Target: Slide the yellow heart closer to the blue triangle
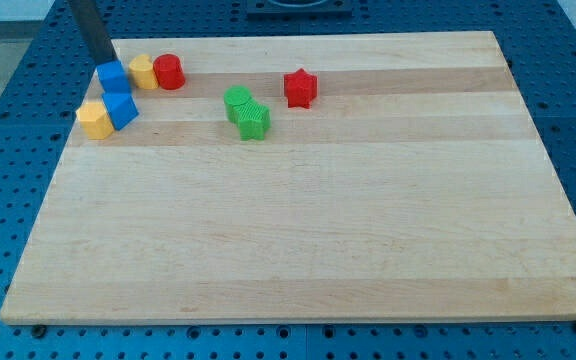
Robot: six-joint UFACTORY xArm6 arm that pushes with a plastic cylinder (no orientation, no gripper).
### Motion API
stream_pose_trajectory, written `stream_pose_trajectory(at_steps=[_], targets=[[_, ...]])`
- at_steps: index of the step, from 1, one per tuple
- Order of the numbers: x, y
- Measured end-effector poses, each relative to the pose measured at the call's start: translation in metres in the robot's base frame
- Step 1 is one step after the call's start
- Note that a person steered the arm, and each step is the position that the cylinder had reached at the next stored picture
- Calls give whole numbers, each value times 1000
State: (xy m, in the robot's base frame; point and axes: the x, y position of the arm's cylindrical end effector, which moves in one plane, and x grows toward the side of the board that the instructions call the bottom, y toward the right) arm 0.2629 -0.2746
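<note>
My tip [107,61] is at the view's top left, just above and touching or almost touching a blue block [113,76]. A second blue block [121,108], angular like a triangle, lies right below it. A yellow block [95,119], probably not the heart, sits against that lower blue block's left side. Another yellow block [143,71] lies right of the upper blue block, with a red round block [169,72] against its right side. Exact shapes are hard to make out.
Two green blocks [236,100] [254,121] touch each other near the top middle. A red star [299,88] lies to their right. The wooden board [318,230] rests on a blue perforated table; its left edge is close to the block cluster.
</note>
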Motion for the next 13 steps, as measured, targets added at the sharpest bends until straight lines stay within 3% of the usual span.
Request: stream_pose_trajectory(at_steps=[3, 5, 6, 7, 9, 11, 13], targets=[[41, 1], [28, -2], [-17, -2], [-27, 19], [7, 26], [-28, 60], [1, 82]])
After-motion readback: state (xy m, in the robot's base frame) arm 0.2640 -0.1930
